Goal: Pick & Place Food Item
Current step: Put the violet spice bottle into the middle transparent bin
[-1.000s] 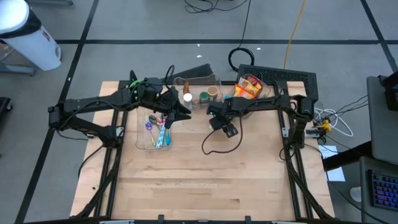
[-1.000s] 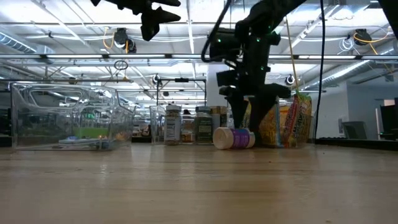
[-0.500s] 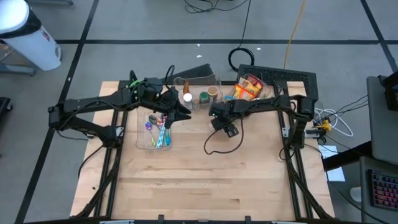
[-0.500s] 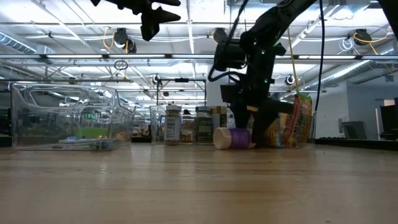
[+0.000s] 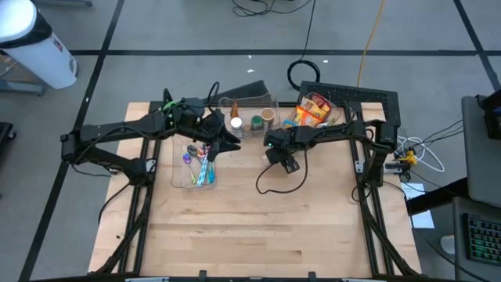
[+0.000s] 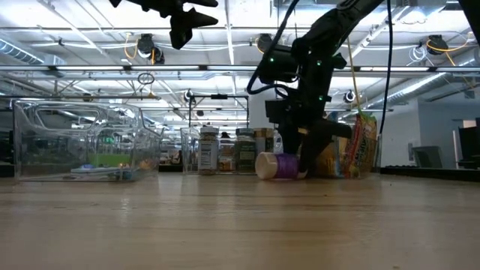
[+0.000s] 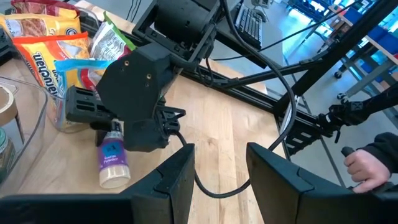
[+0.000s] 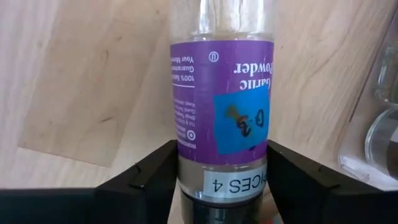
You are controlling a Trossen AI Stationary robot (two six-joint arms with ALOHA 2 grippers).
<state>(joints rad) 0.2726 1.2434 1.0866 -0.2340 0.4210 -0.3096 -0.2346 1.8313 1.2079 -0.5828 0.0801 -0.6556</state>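
Observation:
A spice bottle with a purple label [image 8: 221,112] lies on its side on the wooden table, in front of the snack bags; it also shows in the low view [image 6: 277,166] and the left wrist view [image 7: 112,158]. My right gripper [image 8: 221,186] is down at the bottle's cap end [image 6: 301,159] and shut on it. My left gripper [image 7: 217,180] is open and empty, held high above the table [image 6: 187,19] over the clear bin [image 5: 197,163]. My right gripper pinches the spice bottle between its two fingers [image 8: 155,177] at the lower end of the label, next to the dark cap [image 8: 224,183]. The fingers slant down from above and lie across the bottle. The bottle lies on its side on the table.
A clear bin [image 6: 82,142] with coloured utensils stands at the left. Several spice jars [image 5: 252,123] and a clear container [image 5: 254,102] stand at the far edge, with snack bags [image 5: 311,110] beside them. A cable [image 5: 278,184] hangs in a loop from my right arm, above the table. A person's hand [image 7: 360,165] shows beyond the table.
My right gripper has come down onto the bottle's cap end and tipped a little. The bottle has slid slightly along the table and still lies on its side.

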